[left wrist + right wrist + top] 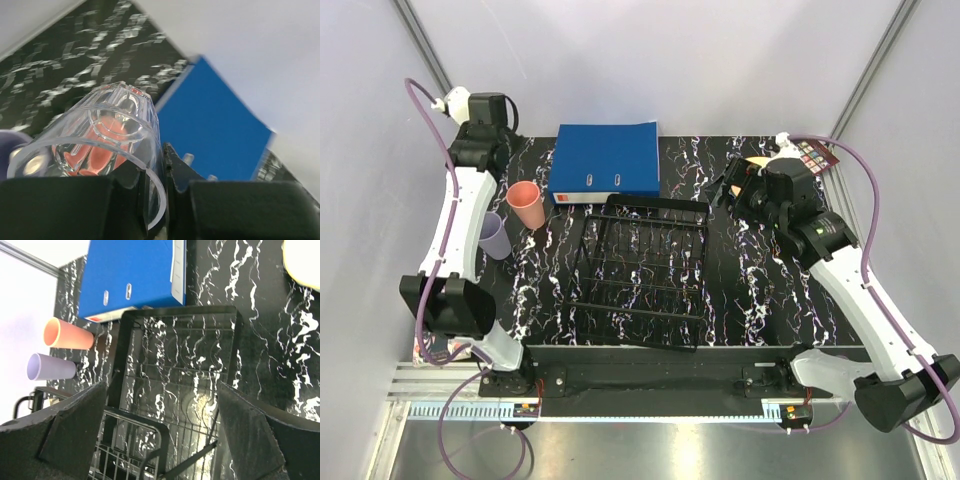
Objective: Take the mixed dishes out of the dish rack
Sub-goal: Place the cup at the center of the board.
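The black wire dish rack (pixel 655 204) sits mid-table with nothing in it; it also shows in the right wrist view (pixel 125 340). My left gripper (pixel 485 158) is at the far left, shut on the wall of the clear glass (pixel 115 125), which lies tilted in its jaws (pixel 159 155). The salmon-pink cup (pixel 527 203) and the lilac cup (pixel 492 235) stand left of the rack. My right gripper (pixel 732 190) is open and empty (pixel 161 390) above the rack's far right corner. The yellow bowl (pixel 757 162) and the watermelon-print plate (pixel 815 156) lie behind it. The teal plate is hidden.
A blue binder (pixel 608 160) lies flat behind the rack, close to the glass in the left wrist view (pixel 210 130). The yellow bowl's edge (pixel 305 265) shows at the top right of the right wrist view. White walls close in the table's back and sides.
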Motion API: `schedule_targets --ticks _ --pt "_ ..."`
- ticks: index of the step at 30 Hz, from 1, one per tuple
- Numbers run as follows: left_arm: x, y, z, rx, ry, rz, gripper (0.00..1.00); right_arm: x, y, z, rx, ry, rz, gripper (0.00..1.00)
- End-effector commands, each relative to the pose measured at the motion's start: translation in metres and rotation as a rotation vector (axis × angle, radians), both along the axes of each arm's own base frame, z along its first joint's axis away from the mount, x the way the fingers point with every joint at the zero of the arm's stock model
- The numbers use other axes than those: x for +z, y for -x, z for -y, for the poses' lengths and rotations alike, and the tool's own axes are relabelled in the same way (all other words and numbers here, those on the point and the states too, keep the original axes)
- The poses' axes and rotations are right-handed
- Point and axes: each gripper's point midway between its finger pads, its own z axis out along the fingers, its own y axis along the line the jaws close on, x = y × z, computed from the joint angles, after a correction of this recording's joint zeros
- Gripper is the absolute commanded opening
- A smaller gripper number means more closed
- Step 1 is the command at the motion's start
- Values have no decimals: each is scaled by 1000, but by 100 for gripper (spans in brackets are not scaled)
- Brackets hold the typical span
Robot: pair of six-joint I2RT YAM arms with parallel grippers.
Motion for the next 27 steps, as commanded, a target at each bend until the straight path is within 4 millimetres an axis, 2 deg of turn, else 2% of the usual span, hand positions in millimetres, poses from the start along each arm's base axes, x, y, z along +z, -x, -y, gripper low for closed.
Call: schedule_targets --ticks 1,2,3,4,5,6,7,8,11,12,16,21,27 --pt "-7 7 -44 175 -34 -34 0 7 10 5 3 -1 32 100" --pt "-16 4 -44 177 -36 -60 0 7 11 7 0 1 36 100" --pt "-22 4 -59 205 -32 -75 0 10 14 9 -2 0 48 100" --pt "-23 2 -61 207 -32 -85 0 10 15 11 -5 6 53 100" --pt "-36 -4 -64 211 -30 -115 0 8 17 13 -8 14 56 100" --pt "-40 -7 -68 215 -27 -128 0 8 17 14 -11 18 58 100" --pt "-37 -12 -69 208 -22 -127 0 6 18 15 -9 28 58 100" --pt "-52 -20 -71 197 -28 -167 0 5 20 16 -6 26 59 100" --pt "-61 -33 -71 164 -13 -192 0 2 23 16 4 31 59 100" --pt "-73 -38 -74 164 -9 -218 0 2 23 16 0 31 59 100" --pt "-93 -49 -76 144 5 -259 0 -2 21 17 3 51 52 100" --pt "-127 -55 -92 158 21 -327 0 -10 17 15 6 62 31 100" --pt "-164 -54 -98 164 76 -392 0 -19 9 12 2 78 6 100"
